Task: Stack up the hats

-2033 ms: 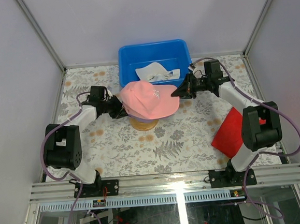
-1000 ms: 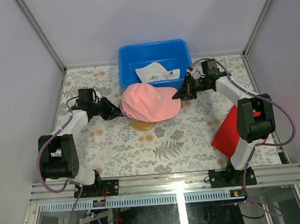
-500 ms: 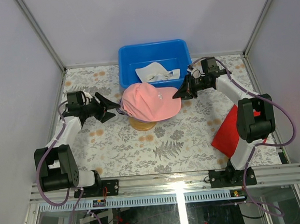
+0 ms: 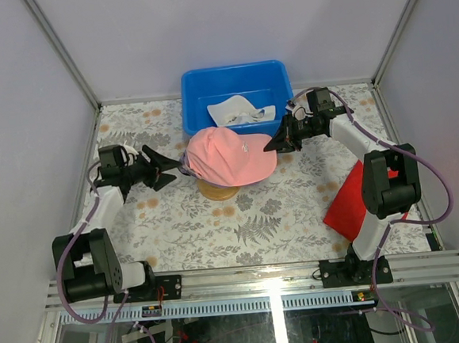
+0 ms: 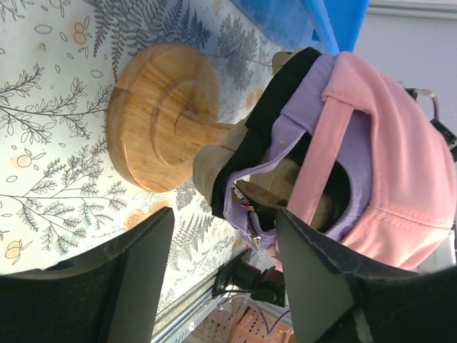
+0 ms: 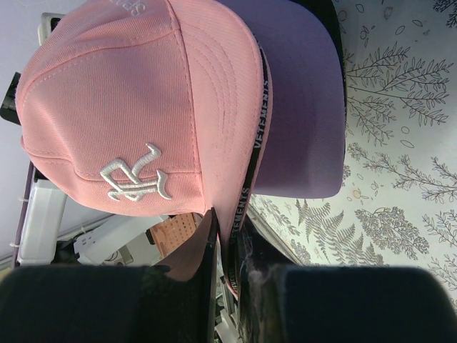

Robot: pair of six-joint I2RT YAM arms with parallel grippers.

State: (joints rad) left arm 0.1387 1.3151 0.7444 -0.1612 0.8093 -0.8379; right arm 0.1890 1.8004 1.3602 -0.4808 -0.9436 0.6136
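A pink cap [image 4: 230, 157] tops a stack of hats on a wooden stand [image 4: 219, 190] at mid-table. From behind, the pink cap [image 5: 400, 143] covers a lavender cap [image 5: 300, 121], a black one [image 5: 275, 93] and a tan one [image 5: 214, 161] over the stand [image 5: 153, 121]. A white hat [image 4: 236, 110] lies in the blue bin. My left gripper [image 4: 166, 170] [image 5: 225, 214] is open, just left of the stack's back and touching nothing. My right gripper [image 4: 273, 142] [image 6: 228, 236] is shut on the brim of the pink cap [image 6: 128, 93], above the lavender brim [image 6: 300, 107].
The blue bin [image 4: 234, 72] stands at the back, right behind the stack. A flat red cloth [image 4: 351, 202] lies at the right, beside the right arm's base. The floral tablecloth [image 4: 242, 226] covers the table inside the walled cell.
My left gripper has opened, let go of the back of the pink cap and drawn back to the left. The right gripper has kept its hold on the brim.
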